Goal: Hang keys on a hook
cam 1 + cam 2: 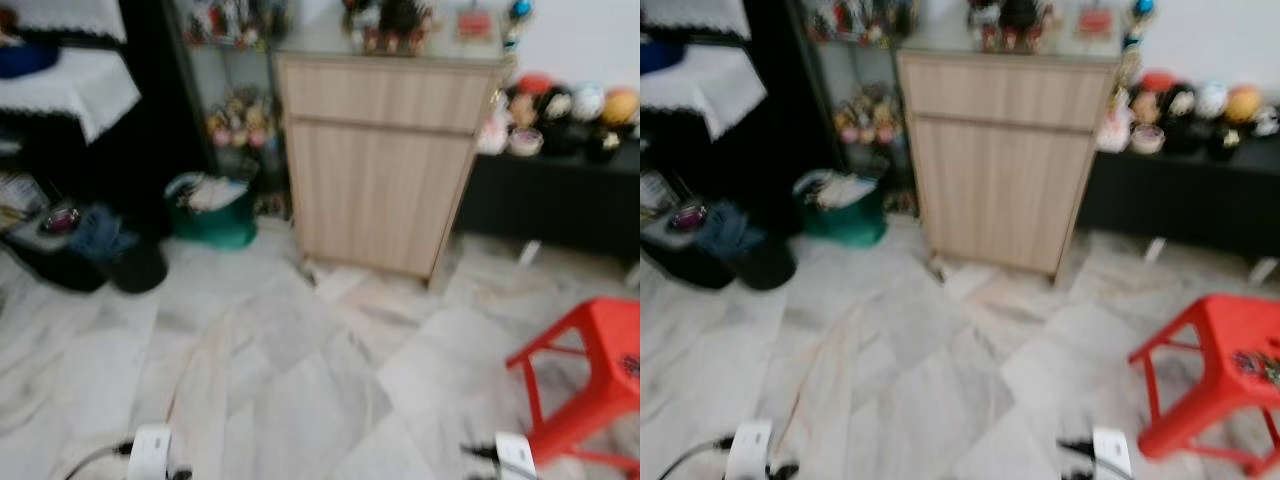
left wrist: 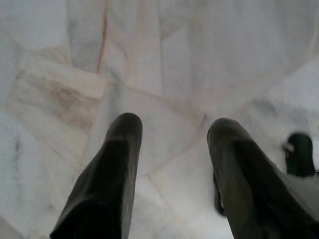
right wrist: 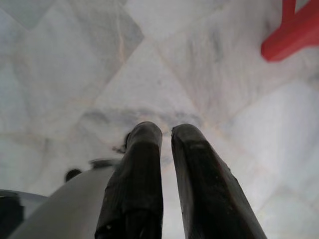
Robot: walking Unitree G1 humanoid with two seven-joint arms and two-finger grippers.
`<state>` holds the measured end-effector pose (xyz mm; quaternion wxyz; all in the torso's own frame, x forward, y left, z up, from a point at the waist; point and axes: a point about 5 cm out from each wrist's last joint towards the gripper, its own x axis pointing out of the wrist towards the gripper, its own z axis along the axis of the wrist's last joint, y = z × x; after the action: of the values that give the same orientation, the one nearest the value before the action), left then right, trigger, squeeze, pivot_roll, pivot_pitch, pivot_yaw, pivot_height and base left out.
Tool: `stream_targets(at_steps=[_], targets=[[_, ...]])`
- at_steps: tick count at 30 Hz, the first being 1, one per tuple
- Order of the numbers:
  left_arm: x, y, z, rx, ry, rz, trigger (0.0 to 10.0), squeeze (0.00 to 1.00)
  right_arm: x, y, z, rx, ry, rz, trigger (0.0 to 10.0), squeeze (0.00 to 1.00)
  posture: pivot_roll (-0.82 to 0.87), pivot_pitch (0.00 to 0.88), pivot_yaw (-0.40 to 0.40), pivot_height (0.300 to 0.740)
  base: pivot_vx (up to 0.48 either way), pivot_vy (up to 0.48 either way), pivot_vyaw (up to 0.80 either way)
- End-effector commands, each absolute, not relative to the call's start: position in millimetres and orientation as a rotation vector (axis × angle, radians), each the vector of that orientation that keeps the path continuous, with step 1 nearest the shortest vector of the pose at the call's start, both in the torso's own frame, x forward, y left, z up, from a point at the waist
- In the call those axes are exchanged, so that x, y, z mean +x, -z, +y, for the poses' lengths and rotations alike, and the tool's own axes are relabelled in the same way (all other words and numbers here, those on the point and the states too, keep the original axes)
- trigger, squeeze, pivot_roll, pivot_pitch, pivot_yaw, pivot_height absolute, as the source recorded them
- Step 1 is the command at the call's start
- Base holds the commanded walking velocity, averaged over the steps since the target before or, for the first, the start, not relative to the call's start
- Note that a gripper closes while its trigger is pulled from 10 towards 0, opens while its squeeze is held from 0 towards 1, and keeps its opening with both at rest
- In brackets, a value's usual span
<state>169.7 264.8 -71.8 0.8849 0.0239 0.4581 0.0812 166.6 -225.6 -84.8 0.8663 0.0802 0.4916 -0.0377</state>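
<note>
Looking down across a marble floor (image 1: 300, 360), I see a red stool (image 1: 1215, 375) at my right, and on the near right part of its seat lies a small dark cluster that may be the keys (image 1: 1258, 365); it is too blurred to tell its long axis or which way it points. My right gripper (image 3: 167, 132) hangs over the floor with its fingers nearly together, only a thin gap between them, holding nothing; a stool leg shows beyond it, so the keys lie ahead and to its right, well apart. My left gripper (image 2: 174, 129) hangs over bare floor, fingers spread wide and empty. A wooden cabinet (image 1: 385, 160) stands ahead, a green basket (image 1: 212, 212) to its left.
</note>
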Motion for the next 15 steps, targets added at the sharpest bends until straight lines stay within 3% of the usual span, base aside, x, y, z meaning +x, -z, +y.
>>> stream_targets(at_steps=[1,15], targets=[[168,72,266,0.045,-0.176,0.959,10.0,0.00,163,86,-229,0.174,0.101,1.042,10.0,0.00,0.04,0.000,0.051,0.734,0.000,0.000,-0.73],[150,80,265,0.003,-0.223,0.983,10.0,0.00,147,90,-238,0.111,0.077,1.083,10.0,0.00,0.05,0.000,0.010,0.734,0.000,0.000,-0.72]])
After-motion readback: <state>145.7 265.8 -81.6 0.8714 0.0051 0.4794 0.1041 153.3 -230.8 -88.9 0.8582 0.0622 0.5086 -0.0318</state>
